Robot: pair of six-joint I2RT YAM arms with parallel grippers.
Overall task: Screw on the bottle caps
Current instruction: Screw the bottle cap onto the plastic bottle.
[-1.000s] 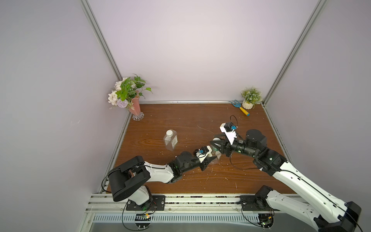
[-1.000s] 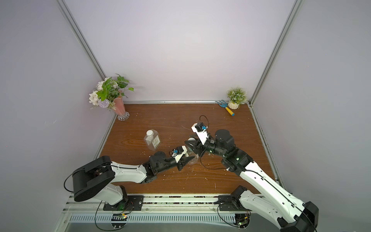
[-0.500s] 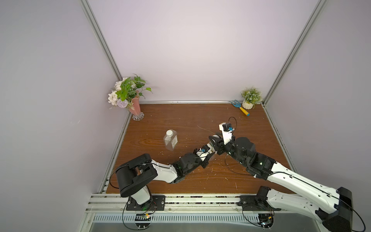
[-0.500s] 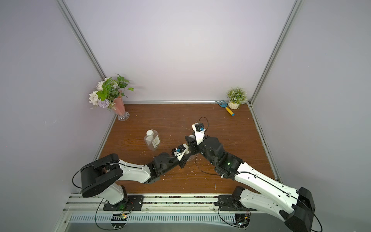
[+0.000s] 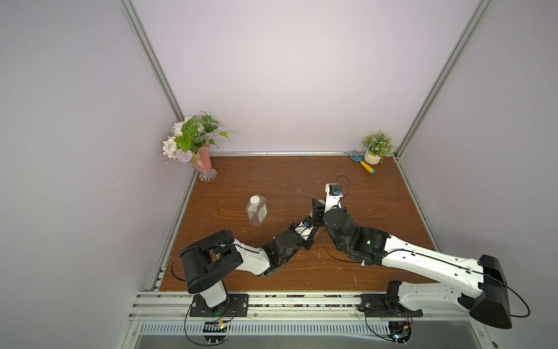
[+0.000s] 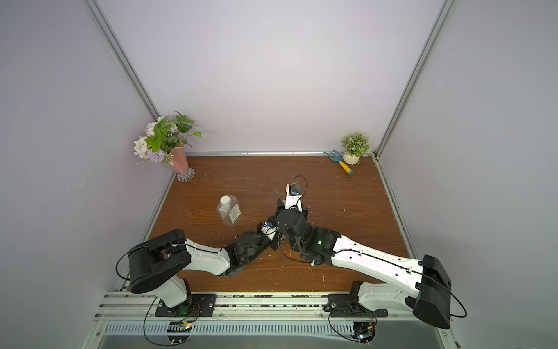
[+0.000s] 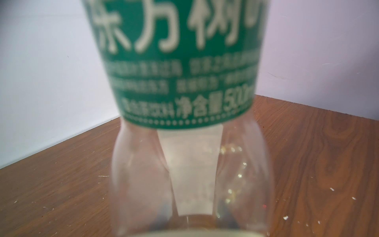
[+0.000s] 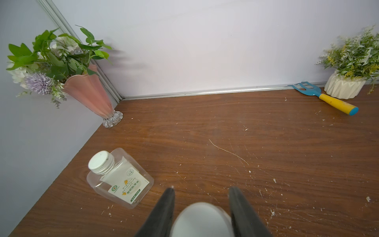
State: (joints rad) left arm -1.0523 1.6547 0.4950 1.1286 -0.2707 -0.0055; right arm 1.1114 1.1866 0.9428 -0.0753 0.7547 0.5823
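Desk (image 5: 302, 181) first: square bottle (image 5: 256, 211) stands capped, off to one side of the arms. Round bottle (image 7: 184, 61) is clamped in the closed left end effector (image 5: 305, 234). It's empty thin plastic, probably squashy, so hold the body gently. Right end effector (image 8: 202, 188) is pinched onto the white cap (image 8: 202, 219), light and slick, best gripped by its rim. Neck and threads are hidden under the wrists, so can't tell if it's seated.

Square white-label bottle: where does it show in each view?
Top view: square bottle stands left of the table centre.
Top view: same spot.
Left wrist: not in it; the green-label bottle fills it.
Right wrist: on the table, nearer the camera than the pink vase.
Shared landmark: the pink vase, back-left corner.
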